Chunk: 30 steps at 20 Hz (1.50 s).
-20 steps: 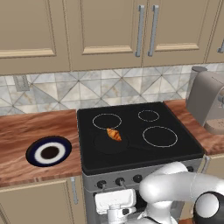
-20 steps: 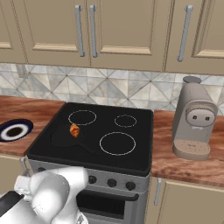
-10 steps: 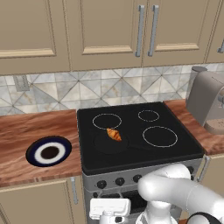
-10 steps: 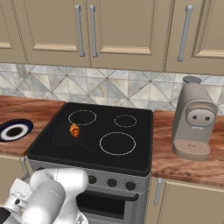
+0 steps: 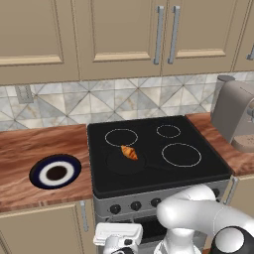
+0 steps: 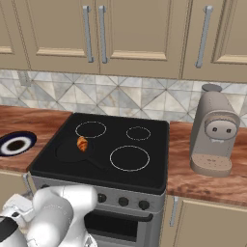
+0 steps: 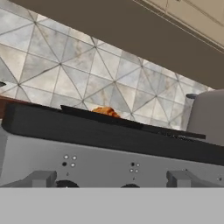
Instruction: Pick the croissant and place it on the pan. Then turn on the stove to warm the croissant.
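Gripper (image 5: 118, 238) hangs low in front of the stove (image 5: 158, 163), below the row of round black knobs (image 5: 135, 205) on its silver-grey front, with its jaws spread wide and nothing between them. From the hand view its two grey fingers (image 7: 43, 178) stand well apart at the bottom edge, facing the stove's front panel (image 7: 109, 162) at knob height, with the dark tops of two knobs just showing between them. Above that panel, the croissant (image 7: 106, 112) peeks over the edge of the pan (image 7: 100, 117), seen almost edge-on. From the base views the croissant (image 5: 129, 152) lies inside the matte-black pan (image 5: 124, 161), toward its back rim, and the pan sits on the stove's front left area, just in front of the back left ring (image 5: 121, 137); its thin handle (image 6: 99, 164) runs toward the stove's front right ring (image 6: 129, 158). The white arm (image 5: 198, 221) bends down in front of the stove's right half. Left of the stove, on the wooden counter (image 5: 30, 149), rests a blue-rimmed white plate (image 5: 55, 171), well apart from the pan. Right of the stove stands a grey coffee machine (image 6: 213, 132) on the counter. Behind the stove runs a tiled backsplash (image 5: 99, 99), with beige cabinets (image 5: 124, 34) above it.
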### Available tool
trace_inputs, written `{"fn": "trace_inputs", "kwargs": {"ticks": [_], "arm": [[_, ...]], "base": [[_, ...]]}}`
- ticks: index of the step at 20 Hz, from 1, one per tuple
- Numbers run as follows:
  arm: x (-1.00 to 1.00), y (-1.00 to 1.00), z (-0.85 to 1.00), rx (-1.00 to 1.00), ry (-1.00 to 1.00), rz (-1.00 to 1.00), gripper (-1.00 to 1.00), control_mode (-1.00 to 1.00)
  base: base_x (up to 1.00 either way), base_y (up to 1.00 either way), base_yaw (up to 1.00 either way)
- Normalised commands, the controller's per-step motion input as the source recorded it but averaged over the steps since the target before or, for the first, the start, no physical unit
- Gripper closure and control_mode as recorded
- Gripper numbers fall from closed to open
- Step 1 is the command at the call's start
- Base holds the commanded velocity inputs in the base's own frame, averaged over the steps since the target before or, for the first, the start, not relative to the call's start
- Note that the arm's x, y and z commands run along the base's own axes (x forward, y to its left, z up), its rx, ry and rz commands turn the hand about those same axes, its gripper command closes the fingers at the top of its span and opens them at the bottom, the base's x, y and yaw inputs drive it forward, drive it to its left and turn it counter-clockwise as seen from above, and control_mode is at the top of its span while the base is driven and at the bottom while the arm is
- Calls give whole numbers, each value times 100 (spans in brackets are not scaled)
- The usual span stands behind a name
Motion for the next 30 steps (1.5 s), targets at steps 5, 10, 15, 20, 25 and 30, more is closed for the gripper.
{"fn": "trace_inputs", "kwargs": {"ticks": [5,10,15,20,25,30], "arm": [[2,0,-3,0,5,0,-100,-100],[0,-1,-3,0,0,1,-100,-100],[2,0,0,0,0,0,-100,-100],[19,0,-3,1,0,0,-100,-100],[49,0,-11,0,0,0,-100,-100],[6,0,-4,0,0,0,-100,-100]], "base": [[0,0,0],[0,0,0],[0,0,0],[0,0,0],[0,0,0],[0,0,0]]}}
